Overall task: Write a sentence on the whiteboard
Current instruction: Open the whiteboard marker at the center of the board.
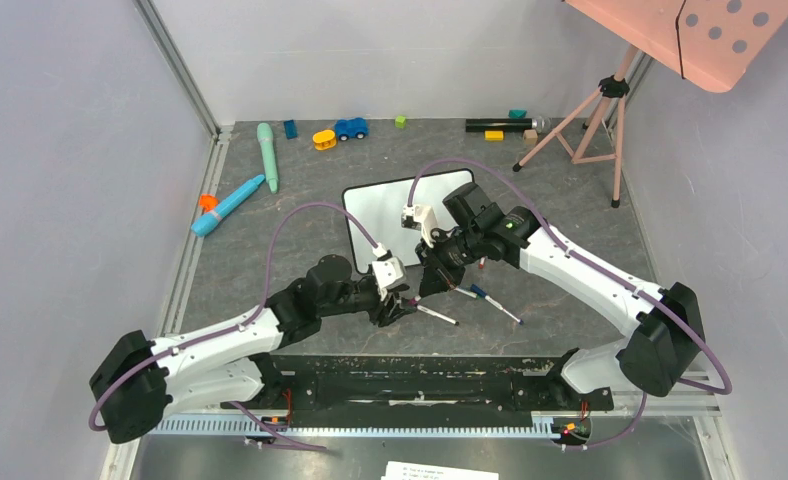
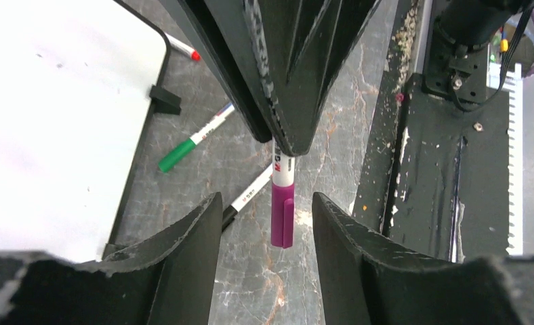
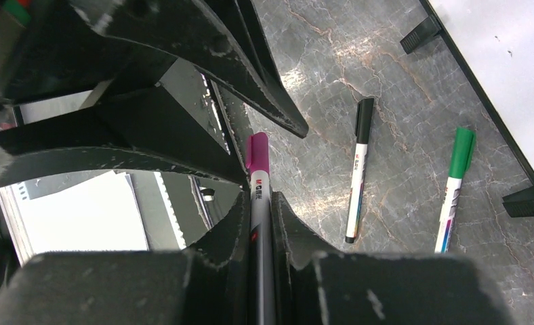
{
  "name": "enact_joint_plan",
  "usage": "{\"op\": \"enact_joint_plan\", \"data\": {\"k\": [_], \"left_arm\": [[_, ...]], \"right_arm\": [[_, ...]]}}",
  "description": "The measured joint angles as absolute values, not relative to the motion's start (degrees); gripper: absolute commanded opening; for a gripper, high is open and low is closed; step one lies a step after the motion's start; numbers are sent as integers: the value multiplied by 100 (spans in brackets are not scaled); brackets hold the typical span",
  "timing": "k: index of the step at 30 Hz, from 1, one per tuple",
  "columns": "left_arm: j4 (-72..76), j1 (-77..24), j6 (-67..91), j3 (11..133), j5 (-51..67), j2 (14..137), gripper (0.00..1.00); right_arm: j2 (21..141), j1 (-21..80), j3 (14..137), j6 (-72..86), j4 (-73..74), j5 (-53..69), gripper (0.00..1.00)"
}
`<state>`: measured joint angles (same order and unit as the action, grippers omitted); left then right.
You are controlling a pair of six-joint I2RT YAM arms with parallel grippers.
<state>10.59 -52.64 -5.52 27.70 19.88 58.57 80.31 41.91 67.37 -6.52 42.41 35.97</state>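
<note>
Here right gripper [image 3: 259,203] pinches the purple marker [image 3: 258,162] by its barrel — left gripper [image 2: 264,200] spread around the cap [image 2: 282,220], not touching, likely to uncap; whiteboard [image 2: 47,122] blank.

green pen [image 2: 177,154] and black pen [image 3: 357,179] loose beside the whiteboard [image 1: 380,205]; open tabletop [image 1: 240,250] to its left

Blue toy car [image 1: 351,128] beside a yellow piece [image 1: 324,139], perhaps a block.
</note>
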Motion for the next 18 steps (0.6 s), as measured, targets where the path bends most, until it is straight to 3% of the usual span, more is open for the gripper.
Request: {"op": "enact_joint_plan", "data": {"k": [12, 16, 18], "left_arm": [[1343, -5264, -554, 2766, 2003, 5833, 48], [1337, -5264, -554, 2766, 2010, 5911, 52], [1337, -5264, -554, 2766, 2012, 5922, 47]], "right_arm": [[8031, 4191, 6737, -650, 4241, 3629, 0], [8031, 4191, 6737, -650, 4239, 3640, 0], [8031, 4191, 6737, -650, 4239, 3642, 0]]}}
